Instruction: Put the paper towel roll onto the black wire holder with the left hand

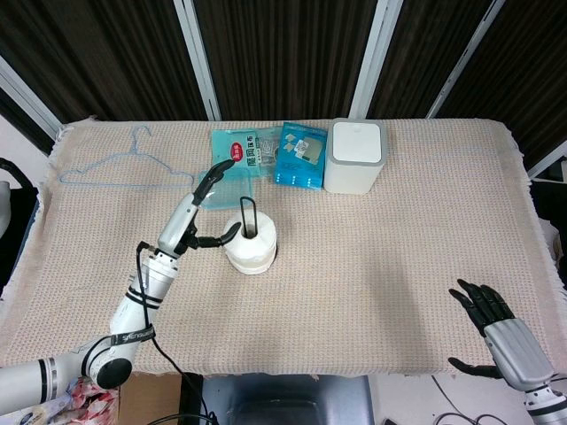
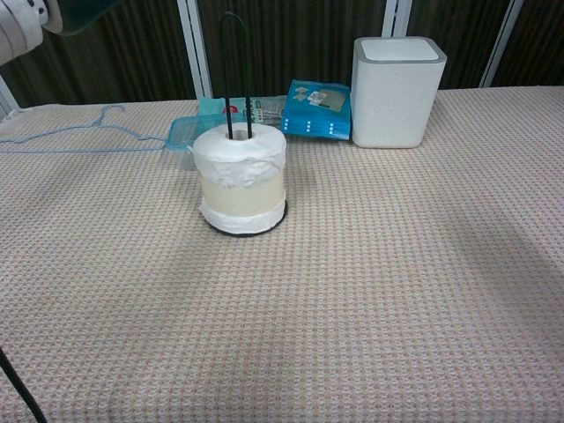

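Note:
The white paper towel roll [image 1: 249, 244] sits fully down on the black wire holder [image 1: 249, 211], whose loop sticks up through the core. In the chest view the roll [image 2: 240, 181] rests on the holder's base ring, with the wire [image 2: 231, 70] rising above it. My left hand [image 1: 198, 215] is just left of the roll, fingers spread and holding nothing; its thumb tip reaches close to the roll's side. My right hand [image 1: 496, 332] lies open at the table's near right corner, away from everything.
A light blue wire hanger [image 1: 115, 168] lies at the far left. Behind the holder are a clear blue-lidded box [image 1: 237, 159], a blue packet [image 1: 299, 155] and a white bin [image 1: 356, 157]. A beige woven cloth [image 1: 399, 248] covers the table.

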Controlling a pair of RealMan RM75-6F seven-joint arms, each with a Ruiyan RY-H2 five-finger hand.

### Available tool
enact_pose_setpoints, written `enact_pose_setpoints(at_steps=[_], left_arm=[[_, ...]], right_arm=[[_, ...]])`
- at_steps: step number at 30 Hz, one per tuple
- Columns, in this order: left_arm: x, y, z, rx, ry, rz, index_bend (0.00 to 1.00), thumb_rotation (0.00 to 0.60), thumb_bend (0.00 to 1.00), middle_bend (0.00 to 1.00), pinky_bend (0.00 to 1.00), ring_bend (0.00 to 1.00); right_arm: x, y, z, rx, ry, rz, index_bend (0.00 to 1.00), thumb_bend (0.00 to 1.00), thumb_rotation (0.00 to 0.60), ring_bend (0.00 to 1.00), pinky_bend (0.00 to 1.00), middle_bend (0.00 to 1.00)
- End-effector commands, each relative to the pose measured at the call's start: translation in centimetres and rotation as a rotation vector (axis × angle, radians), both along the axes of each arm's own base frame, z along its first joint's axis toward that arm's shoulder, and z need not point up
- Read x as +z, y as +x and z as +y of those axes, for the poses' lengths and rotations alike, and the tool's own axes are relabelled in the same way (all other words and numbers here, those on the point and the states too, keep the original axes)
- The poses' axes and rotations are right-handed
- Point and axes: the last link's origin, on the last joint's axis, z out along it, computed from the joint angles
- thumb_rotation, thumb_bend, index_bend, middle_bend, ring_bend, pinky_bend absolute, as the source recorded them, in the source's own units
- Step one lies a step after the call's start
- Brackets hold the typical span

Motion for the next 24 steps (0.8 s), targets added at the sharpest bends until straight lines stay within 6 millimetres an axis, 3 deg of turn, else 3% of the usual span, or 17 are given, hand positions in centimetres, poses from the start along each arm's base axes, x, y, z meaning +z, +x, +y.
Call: enact_pose_setpoints(at_steps=[1,5,12,15,17,24], left_arm=[[0.5,-2.4,-2.5,-0.035,0.058,0.113,0.00,0.600,0.38,0.02,0.07,0.00],[1.5,-8.2,-5.8,-0.022,0.182,0.319,0.00,0.600,0.40,0.03,0.07,0.00],[2.2,-21.7,-14.4,0.054,0.289,0.811,0.00,0.600,0.40,0.03,0.05,0.00],[1.6,-25.3,-16.6,0.169,0.359,0.952,0.00,0.600,0.41,0.01,0.04,0.00],[1.4,-25.7,-17.0,0.157,0.355,1.030,0.00,0.600,0.42,0.00,0.02,0.00],[1.8,-25.2,-16.8,0.156,0.469,1.023,0.00,0.600,0.42,0.00,0.02,0.00]], right_arm=[[0.0,0.0,0.1,0.002,0.002,0.002,0.00,0.14,0.600,0.00,0.00,0.00],[-0.2,-0.1,0.1,-0.003,0.007,0.012,0.00,0.14,0.600,0.00,0.00,0.00],[-1.4,0.0,-0.1,-0.016,0.032,0.051,0.00,0.14,0.600,0.00,0.00,0.00],[-1.6,0.1,-0.2,-0.013,0.017,0.053,0.00,0.14,0.600,0.00,0.00,0.00],[-1.8,0.2,-0.2,-0.007,0.001,0.055,0.00,0.14,0.600,0.00,0.00,0.00],[-2.2,0.1,-0.1,-0.013,-0.013,0.082,0.00,0.14,0.600,0.00,0.00,0.00]])
